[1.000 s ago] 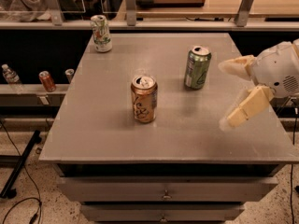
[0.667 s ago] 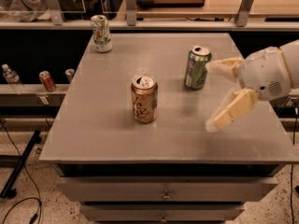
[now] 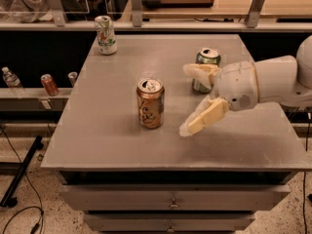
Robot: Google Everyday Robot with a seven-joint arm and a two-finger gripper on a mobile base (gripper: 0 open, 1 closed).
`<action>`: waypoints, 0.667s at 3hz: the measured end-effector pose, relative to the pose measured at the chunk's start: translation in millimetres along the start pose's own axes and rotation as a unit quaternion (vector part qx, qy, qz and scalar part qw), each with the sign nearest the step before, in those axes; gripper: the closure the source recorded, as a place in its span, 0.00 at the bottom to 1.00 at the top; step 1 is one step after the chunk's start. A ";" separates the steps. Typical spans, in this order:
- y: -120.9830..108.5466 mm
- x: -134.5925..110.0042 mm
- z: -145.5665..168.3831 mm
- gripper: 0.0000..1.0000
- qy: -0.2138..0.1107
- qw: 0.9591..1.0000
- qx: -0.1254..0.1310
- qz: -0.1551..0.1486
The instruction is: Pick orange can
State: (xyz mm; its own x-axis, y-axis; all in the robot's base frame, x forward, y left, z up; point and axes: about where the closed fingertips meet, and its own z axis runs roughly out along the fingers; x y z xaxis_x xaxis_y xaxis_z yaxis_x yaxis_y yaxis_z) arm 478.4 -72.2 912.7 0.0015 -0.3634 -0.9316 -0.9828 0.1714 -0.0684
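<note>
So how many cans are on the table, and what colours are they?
orange can: 1
green can: 1
white can: 1
Total: 3 cans on the table.
The gripper hovers open beside the orange can, in front of the green can.

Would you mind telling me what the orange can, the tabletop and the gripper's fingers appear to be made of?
The orange can: likely aluminium, glossy printed body, bare silver top. The tabletop: matte grey, perhaps laminate or painted; unclear. The gripper, open to the right of the can: fingers look like pale cream plastic or rubber, dull finish.
</note>
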 end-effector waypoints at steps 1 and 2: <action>-7.7 -1.9 28.6 0.00 -0.034 0.999 -0.005 -0.007; -8.5 -6.2 52.2 0.00 -0.059 0.998 -0.022 -0.013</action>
State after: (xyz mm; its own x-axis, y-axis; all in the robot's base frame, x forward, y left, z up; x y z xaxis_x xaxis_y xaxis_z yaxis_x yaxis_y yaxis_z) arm 496.4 -23.6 900.4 0.0457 -0.2572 -0.9653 -0.9893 0.1225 -0.0795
